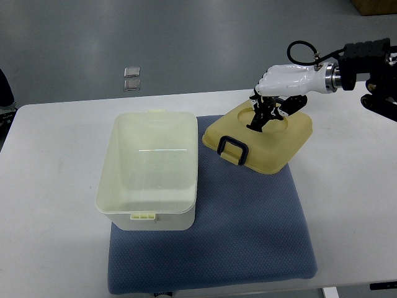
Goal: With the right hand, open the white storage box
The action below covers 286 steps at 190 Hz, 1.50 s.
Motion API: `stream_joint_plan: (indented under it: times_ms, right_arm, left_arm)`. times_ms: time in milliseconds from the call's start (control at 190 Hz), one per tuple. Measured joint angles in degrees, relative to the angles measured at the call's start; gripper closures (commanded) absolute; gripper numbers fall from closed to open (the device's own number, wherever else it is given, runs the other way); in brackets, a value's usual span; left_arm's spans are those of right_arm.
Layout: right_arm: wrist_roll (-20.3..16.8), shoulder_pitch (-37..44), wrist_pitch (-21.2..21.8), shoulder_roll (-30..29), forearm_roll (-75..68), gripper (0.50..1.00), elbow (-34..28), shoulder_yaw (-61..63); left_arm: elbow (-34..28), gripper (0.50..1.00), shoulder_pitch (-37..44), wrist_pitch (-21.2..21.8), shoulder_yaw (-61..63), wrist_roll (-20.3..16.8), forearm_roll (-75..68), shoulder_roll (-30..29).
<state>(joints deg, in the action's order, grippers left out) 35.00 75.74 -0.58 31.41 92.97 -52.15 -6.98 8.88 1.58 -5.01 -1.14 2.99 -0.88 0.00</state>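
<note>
The white storage box (149, 171) stands open on the blue mat (248, 236), its inside bare. Its pale yellow lid (273, 146) is held off the box to the right, tilted above the mat, with a dark handle (233, 149) on its near left edge. My right hand (268, 115) reaches in from the upper right. Its dark fingers (263, 118) curl down into the recess on the lid's top and grip it there. Only a bit of the left arm shows.
The mat lies on a white table (49, 186) whose far edge runs along the top of the box. Two small square floor plates (131, 78) sit on the grey floor beyond. A dark bit of the left arm shows at the left edge.
</note>
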Motion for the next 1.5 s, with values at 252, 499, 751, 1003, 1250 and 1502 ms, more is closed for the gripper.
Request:
stream_joint_plan:
  times_ms: [252,499,751,1003,1250,1502]
  right_arm:
    - [0.00,-1.95,-1.95,-0.38,0.01,1.000,0.57,-0.10]
    - [0.00,-2.97,-2.07,-2.79,-0.15,1.000,0.45,0.03]
    - [0.00,-4.59,-2.06,-3.05,-1.27,0.615,0.46,0.44]
    - [-0.01,-4.82,-2.07,-2.45,-4.53,0.607,0.57,0.83]
    - [-0.01,-3.94,0.26,-2.09,-14.81,0.607,0.59,1.08]
    - [-0.57,-5.42,11.20,-2.87,-42.31,0.591,1.63,5.31]
  left_arm:
    - [0.00,0.500,0.00,0.00,0.00,0.00,0.00,0.00]
    - [0.00,0.500,0.00,0.00,-0.01,0.00,0.00,0.00]
    - [0.00,0.500,0.00,0.00,-0.01,0.00,0.00,0.00]
    - [0.00,0.500,0.00,0.00,-0.01,0.00,0.00,0.00]
    - [0.00,0.500,0.00,0.00,-0.01,0.00,0.00,0.00]
    - [0.00,0.500,0.00,0.00,0.00,0.00,0.00,0.00]
